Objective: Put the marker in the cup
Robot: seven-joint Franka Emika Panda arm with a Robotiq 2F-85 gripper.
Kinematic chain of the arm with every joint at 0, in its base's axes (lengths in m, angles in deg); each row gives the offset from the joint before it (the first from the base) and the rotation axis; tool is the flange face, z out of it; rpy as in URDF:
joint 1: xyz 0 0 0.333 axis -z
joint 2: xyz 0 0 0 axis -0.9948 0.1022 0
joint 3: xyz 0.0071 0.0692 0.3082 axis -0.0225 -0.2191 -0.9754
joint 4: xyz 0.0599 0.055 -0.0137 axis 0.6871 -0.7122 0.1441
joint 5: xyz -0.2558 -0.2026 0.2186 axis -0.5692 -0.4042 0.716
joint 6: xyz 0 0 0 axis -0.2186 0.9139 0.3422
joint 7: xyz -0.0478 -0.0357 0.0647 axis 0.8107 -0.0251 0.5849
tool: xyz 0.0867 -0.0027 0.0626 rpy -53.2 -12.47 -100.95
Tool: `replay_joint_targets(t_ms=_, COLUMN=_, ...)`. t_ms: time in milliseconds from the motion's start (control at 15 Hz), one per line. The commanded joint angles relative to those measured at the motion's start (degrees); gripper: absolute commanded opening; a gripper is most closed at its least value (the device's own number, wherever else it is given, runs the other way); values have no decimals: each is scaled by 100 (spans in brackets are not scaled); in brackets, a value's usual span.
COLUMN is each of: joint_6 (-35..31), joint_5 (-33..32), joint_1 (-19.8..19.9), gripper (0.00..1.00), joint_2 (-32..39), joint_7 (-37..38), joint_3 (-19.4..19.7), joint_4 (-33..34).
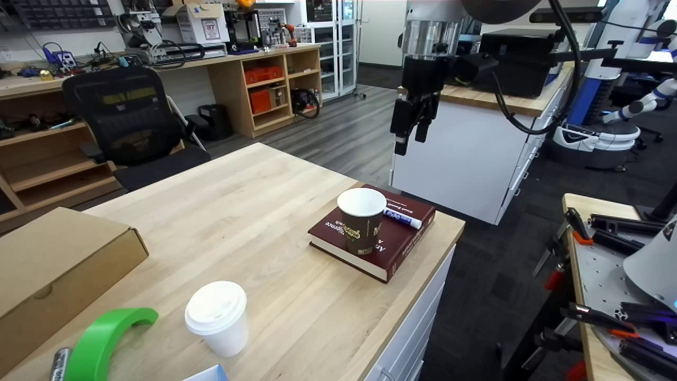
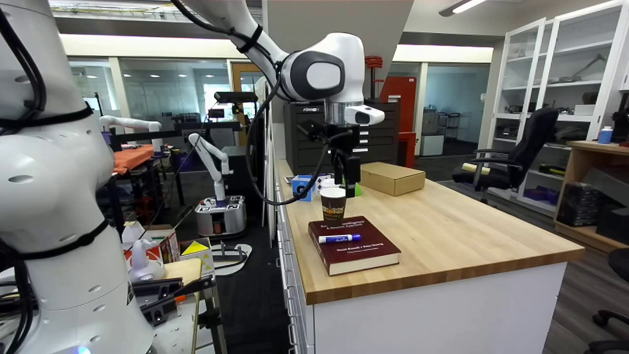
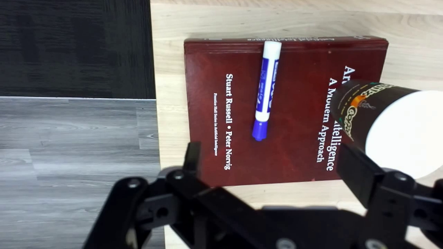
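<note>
Near the corner of the worktop (image 2: 467, 231) where the end edge meets the edge above the drawers (image 1: 418, 329), the book (image 3: 297, 116) lies flat, its spine toward the drawers. The marker (image 3: 266, 90) rests on the cover, between the cup (image 1: 362, 233) and the end edge; its blue cap points away from the drawers, and its white end reaches the spine side. The cup stands upright on the title end of the cover, well apart from the marker. The gripper (image 3: 271, 155) points downward above the level of the book; its fingers are spread wide, and the marker lies clear of both. Farther along the worktop, the lidded cup (image 1: 219, 320) and the blue box (image 2: 302, 188) stand on the drawer side, and the carton (image 2: 393, 179) lies toward the opposite edge. The green arch (image 1: 98, 341) stands between the carton and the lidded cup.
</note>
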Motion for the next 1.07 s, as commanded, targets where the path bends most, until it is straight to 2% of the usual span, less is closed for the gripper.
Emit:
replay_joint_targets(t_ms=0, joint_6=-76, joint_5=-25, joint_1=-67, gripper=100, joint_2=110, joint_7=82, joint_3=55, joint_4=37)
replay_joint_targets(t_ms=533, joint_6=-186, joint_5=-66, joint_1=-135, gripper=100, joint_2=664, joint_7=172, joint_3=39, joint_4=134)
replay_joint_targets(t_ms=1000, joint_6=-702, joint_5=-469, joint_1=-372, gripper=100, joint_2=1001, joint_7=765, joint_3=59, joint_4=-63)
